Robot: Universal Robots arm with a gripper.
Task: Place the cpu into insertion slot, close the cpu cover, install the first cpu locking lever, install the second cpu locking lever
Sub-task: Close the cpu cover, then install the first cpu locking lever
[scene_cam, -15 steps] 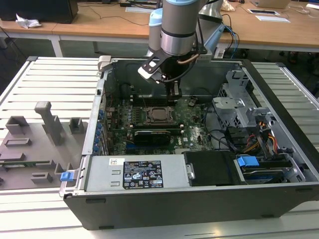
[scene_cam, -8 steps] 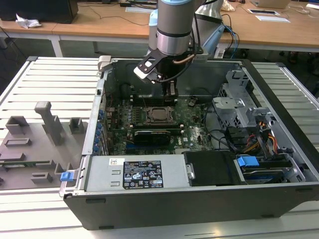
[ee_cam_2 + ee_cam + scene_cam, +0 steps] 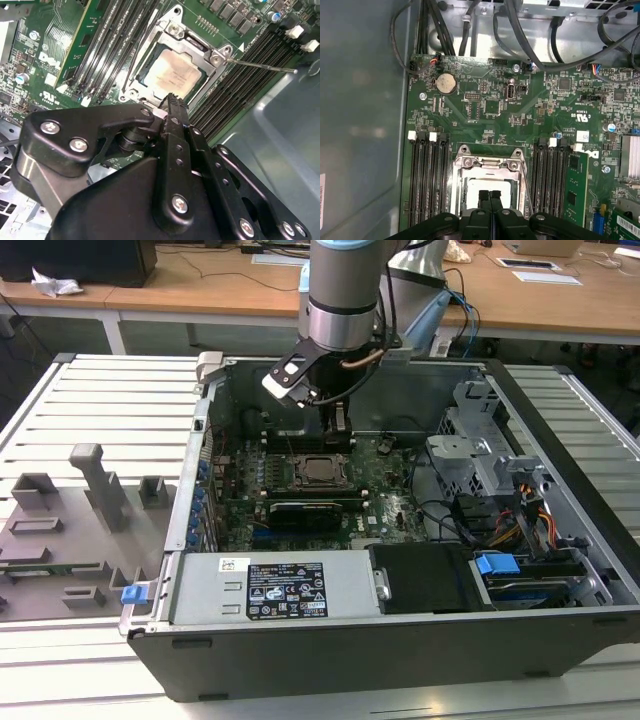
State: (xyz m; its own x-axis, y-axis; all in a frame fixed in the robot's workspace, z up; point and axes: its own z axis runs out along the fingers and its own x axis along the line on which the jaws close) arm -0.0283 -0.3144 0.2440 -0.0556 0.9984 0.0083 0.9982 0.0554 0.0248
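Cpu (image 3: 172, 75) sits framed by cpu cover (image 3: 207, 76), jaws seemingly together.

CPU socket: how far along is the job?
Done: the chip sits in the socket, and the cover looks lowered around it. In hand: the end effector, shut and empty, hangs at the socket's edge. Left: one thin lever sticks out free over the memory slots, not latched.

cpu (image 3: 172, 75) inside insertion slot (image 3: 131, 93)
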